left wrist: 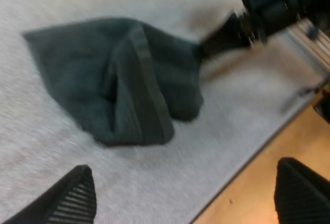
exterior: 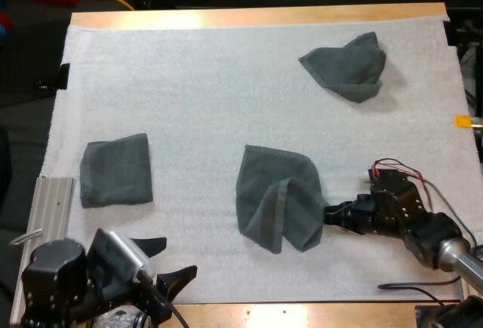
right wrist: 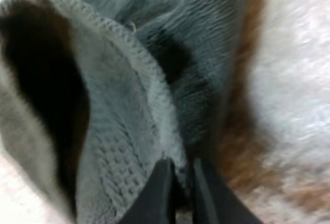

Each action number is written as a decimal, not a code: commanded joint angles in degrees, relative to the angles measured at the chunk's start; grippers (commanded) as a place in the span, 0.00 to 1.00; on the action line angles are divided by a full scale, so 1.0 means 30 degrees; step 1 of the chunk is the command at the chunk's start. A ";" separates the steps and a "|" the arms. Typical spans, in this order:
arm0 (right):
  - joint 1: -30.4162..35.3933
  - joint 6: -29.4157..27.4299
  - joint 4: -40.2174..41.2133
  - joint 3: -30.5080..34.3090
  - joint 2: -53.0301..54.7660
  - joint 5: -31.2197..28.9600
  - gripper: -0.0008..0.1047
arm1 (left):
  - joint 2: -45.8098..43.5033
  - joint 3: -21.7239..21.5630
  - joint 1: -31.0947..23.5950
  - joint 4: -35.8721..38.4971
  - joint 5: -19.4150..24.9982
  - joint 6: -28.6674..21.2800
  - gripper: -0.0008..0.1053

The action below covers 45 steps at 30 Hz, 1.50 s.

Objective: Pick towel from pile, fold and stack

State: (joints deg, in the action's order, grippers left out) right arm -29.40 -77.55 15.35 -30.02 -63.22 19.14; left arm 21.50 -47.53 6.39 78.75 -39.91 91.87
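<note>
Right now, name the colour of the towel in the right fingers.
The towel is dark grey-green, clearest in the left wrist view.

Left gripper (exterior: 178, 259): two black tapered fingers (left wrist: 72, 199), ribbed inner pads; behind the fingers, a silver-grey rounded housing. Right gripper (exterior: 327, 214): slim black pointed fingers; behind them, black boxy links, grey metal tube.

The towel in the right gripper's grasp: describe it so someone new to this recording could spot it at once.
On the white mat, look toward the near side, right of centre. The middle towel there has one hemmed flap doubled over it, and the right gripper pinches its right edge. The folded towel at left and the crumpled towel at the far right lie untouched.
</note>
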 commanded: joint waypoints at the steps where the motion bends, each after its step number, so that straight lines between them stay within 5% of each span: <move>1: -0.0037 -0.0545 0.0595 -0.0004 0.0344 -0.0700 0.02 | 0.0302 -0.0116 0.0328 -0.0201 0.0366 -0.0182 0.66; 17: -0.0037 -0.2953 0.6233 -0.0004 0.2431 -0.8021 0.02 | 0.5271 -0.0116 0.7837 -0.3307 0.3839 -0.0161 0.66; 35: -0.0037 -0.3681 0.8996 -0.0004 0.2452 -1.1178 0.02 | 0.9845 -0.0116 1.5144 -0.7929 0.8139 0.0709 0.66; 45: -0.0037 -0.3681 0.9050 -0.0004 0.2498 -1.1139 0.02 | 1.3227 -0.0116 1.5649 -0.8396 0.8233 0.3518 0.66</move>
State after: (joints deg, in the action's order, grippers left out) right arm -29.47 -87.77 41.38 -30.02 -56.03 -13.54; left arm 61.59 -47.53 53.22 54.20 -15.77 101.79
